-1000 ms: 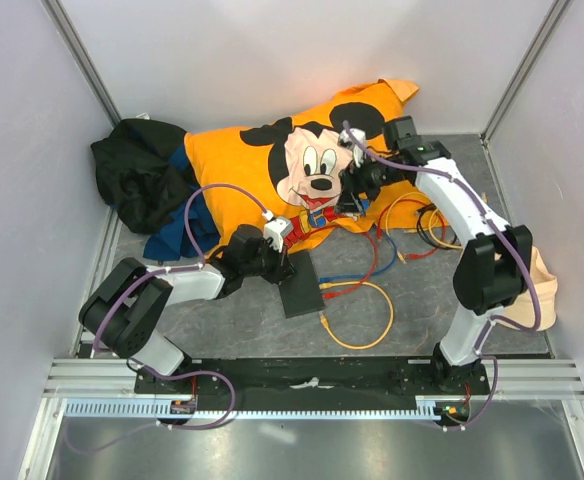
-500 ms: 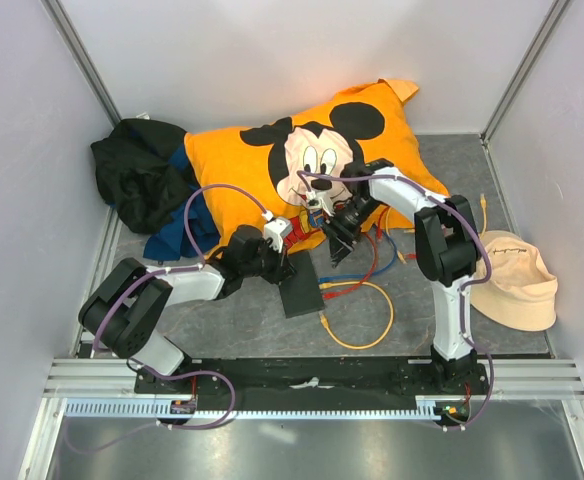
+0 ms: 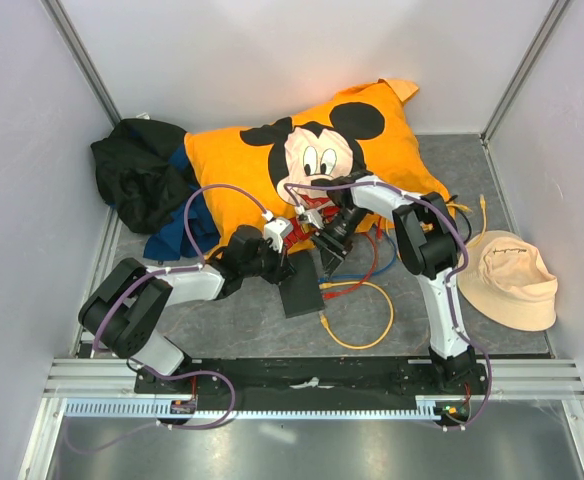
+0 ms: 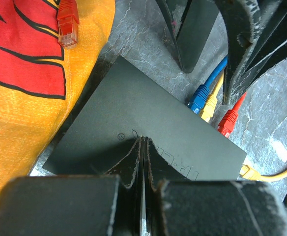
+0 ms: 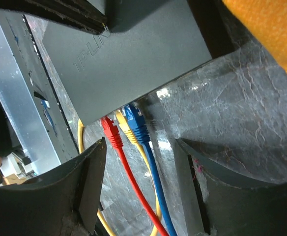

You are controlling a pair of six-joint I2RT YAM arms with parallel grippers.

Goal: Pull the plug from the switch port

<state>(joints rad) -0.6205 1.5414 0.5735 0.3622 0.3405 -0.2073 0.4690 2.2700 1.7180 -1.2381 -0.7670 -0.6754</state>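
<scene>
The switch [image 3: 301,284] is a flat dark box lying on the grey floor in front of the pillow. It also shows in the left wrist view [image 4: 148,123] and the right wrist view [image 5: 133,54]. A red plug [image 5: 111,132], a yellow plug [image 5: 124,129] and a blue plug [image 5: 139,125] sit side by side in its ports. A further yellow plug [image 4: 249,172] sits in a port at the far end. My left gripper [image 4: 143,140] is shut, its tips resting on the switch's top. My right gripper [image 5: 139,147] is open, its fingers either side of the three plugs, just short of the port edge.
An orange Mickey pillow [image 3: 312,150] lies behind the switch, with a loose red plug [image 4: 67,22] on it. A black heap of cloth [image 3: 137,170] is at the back left. A beige hat [image 3: 507,280] lies at the right. Loose yellow cable [image 3: 372,325] loops on the floor.
My right arm has swung from over the pillow's right side down and left to the switch's port edge, uncovering the hat. The left arm has not moved.
</scene>
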